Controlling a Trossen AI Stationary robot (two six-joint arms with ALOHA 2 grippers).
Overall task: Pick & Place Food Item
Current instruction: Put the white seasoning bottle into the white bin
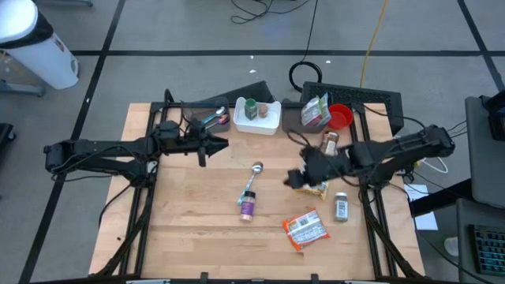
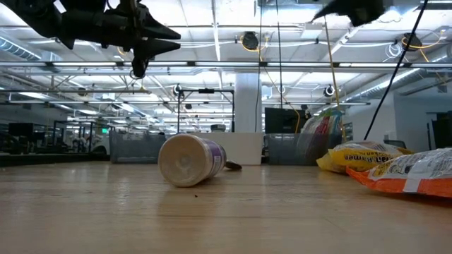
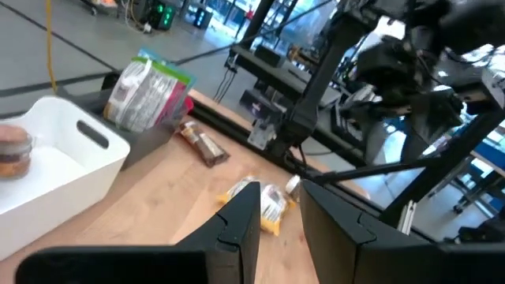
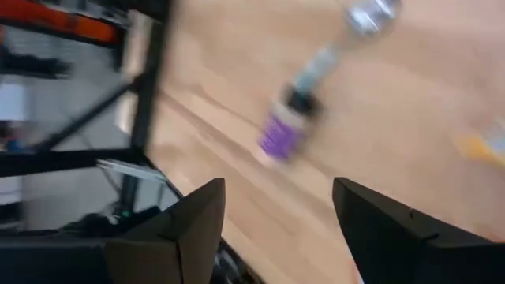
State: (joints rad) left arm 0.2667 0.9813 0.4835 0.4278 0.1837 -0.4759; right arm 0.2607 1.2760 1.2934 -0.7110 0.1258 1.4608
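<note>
Fingers of the right gripper (image 1: 293,180) stand released above the counter (image 1: 189,229), grasping nothing.
Just beside them lies a yellow snack bag (image 1: 317,187); the left gripper (image 1: 219,144) hovers apart, fingers slightly parted, empty.
</note>
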